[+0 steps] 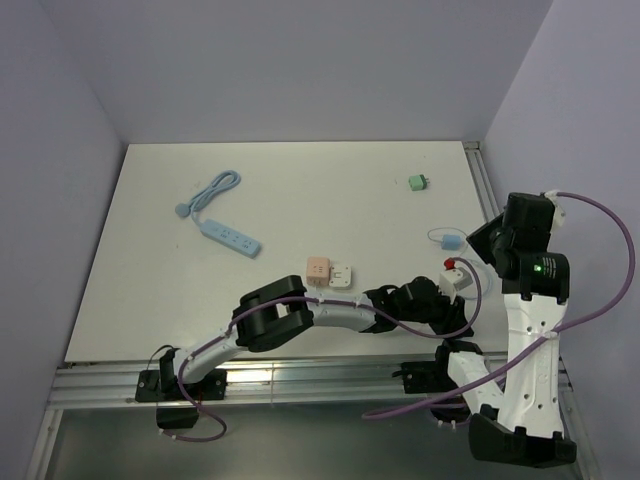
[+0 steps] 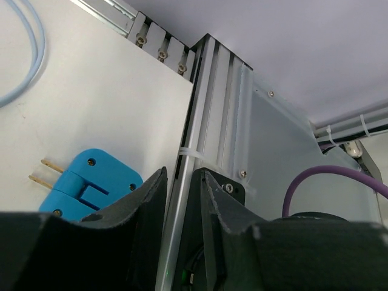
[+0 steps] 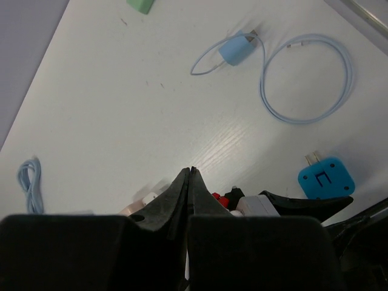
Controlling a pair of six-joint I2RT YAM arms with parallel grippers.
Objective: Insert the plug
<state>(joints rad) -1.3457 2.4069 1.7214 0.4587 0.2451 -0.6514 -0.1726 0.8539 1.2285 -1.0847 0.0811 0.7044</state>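
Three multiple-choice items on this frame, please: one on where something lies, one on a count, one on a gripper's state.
1. In the top view, the blue power strip lies: A) on the left half of the table B) on its right half C) off it.
2. Prongs showing on the blue plug: A) none B) two C) three.
3. The right gripper is: A) wide open B) half open C) shut, empty.
Answers: 1 A, it sits left of the table's middle; 2 B, two metal prongs stick out of its left end; 3 C, the fingertips meet with nothing between.

Green adapter (image 1: 418, 182), pale blue charger (image 3: 237, 51), looped cable (image 3: 348, 66), white table (image 1: 300, 200)
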